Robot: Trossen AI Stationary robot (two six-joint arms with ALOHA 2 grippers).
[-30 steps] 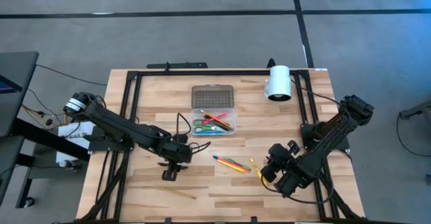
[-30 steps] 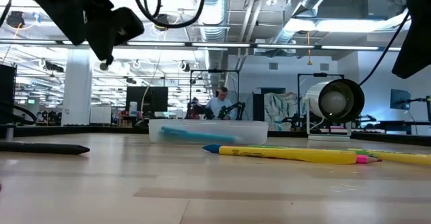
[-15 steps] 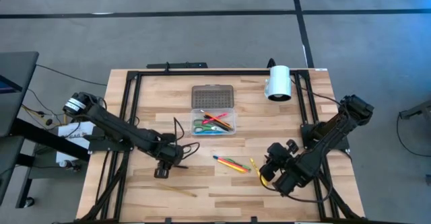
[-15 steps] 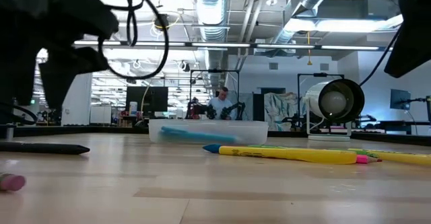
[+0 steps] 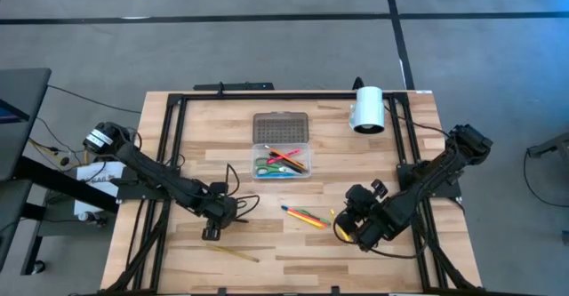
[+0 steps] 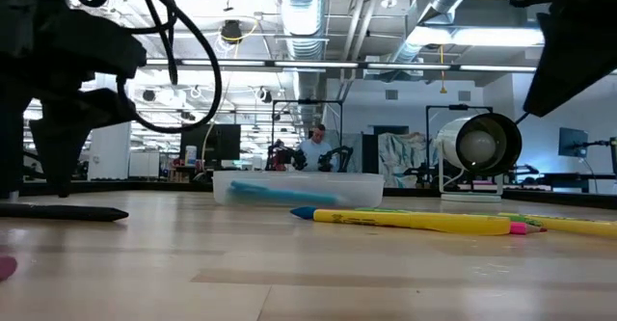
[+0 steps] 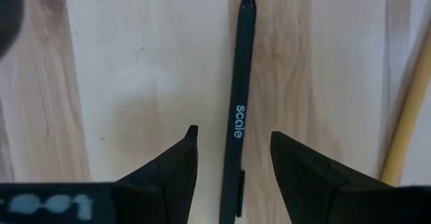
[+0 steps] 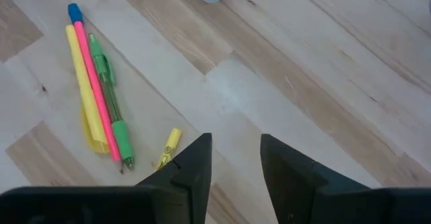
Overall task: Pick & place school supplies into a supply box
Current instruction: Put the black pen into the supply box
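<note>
A black pen (image 7: pixel 237 96) lies flat on the table near its left front. My left gripper (image 7: pixel 232 132) points down over it, open, with one finger on each side of the pen and no contact; the low view shows the pen (image 6: pixel 60 212) under that arm. My right gripper (image 8: pixel 234 140) hangs open above bare wood at the right front (image 5: pixel 342 231). Beside it lie a yellow highlighter, a pink pen and a green pen (image 8: pixel 94 96), also seen from above (image 5: pixel 307 216). The clear supply box (image 5: pixel 283 161) holds scissors and pens, and its dotted lid (image 5: pixel 281 125) lies just behind it.
A white cylinder (image 5: pixel 367 109) lies at the table's back right. A thin yellow pencil (image 5: pixel 236 254) lies near the front edge, right of the black pen (image 7: pixel 411 109). A small yellow piece (image 8: pixel 168 146) sits close to my right gripper. A black frame (image 5: pixel 169 136) borders the table.
My left gripper has come down toward the table and shifted toward the left front, settling over the black pen with its fingers still open. My right gripper has drifted slightly toward the table's left, nearer the coloured pens.
</note>
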